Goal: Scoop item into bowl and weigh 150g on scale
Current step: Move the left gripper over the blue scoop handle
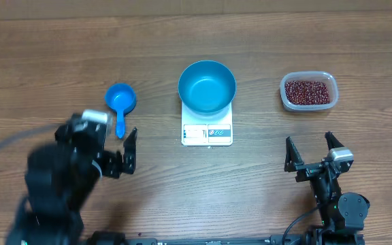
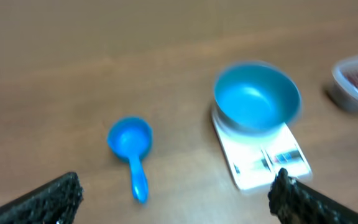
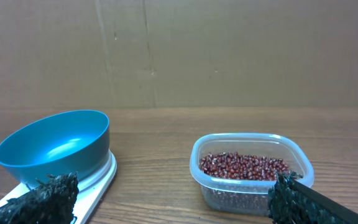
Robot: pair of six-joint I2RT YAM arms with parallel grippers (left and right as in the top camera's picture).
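Observation:
The blue bowl (image 1: 207, 85) stands empty on the white scale (image 1: 207, 133) at the table's middle. Dark red-brown beans (image 1: 308, 91) fill a clear tub (image 1: 285, 95) to its right. My left gripper (image 1: 121, 154) is open and blurred, just below the handle of a small blue scoop (image 1: 120, 102). In the left wrist view the scoop (image 2: 130, 140) lies ahead of the open gripper (image 2: 173, 190), with the bowl (image 2: 255, 99) and scale (image 2: 266, 165) to the right. My right gripper (image 1: 309, 143) stands open below the tub. Its wrist view shows the gripper (image 3: 171, 193), beans (image 3: 244, 165) and bowl (image 3: 55, 146).
A brown cardboard wall (image 3: 179, 50) rises behind the wooden table (image 1: 46, 54). The clear tub (image 3: 250, 190) sits close ahead of my right fingers (image 3: 288, 196). The scale (image 3: 98, 177) lies to its left.

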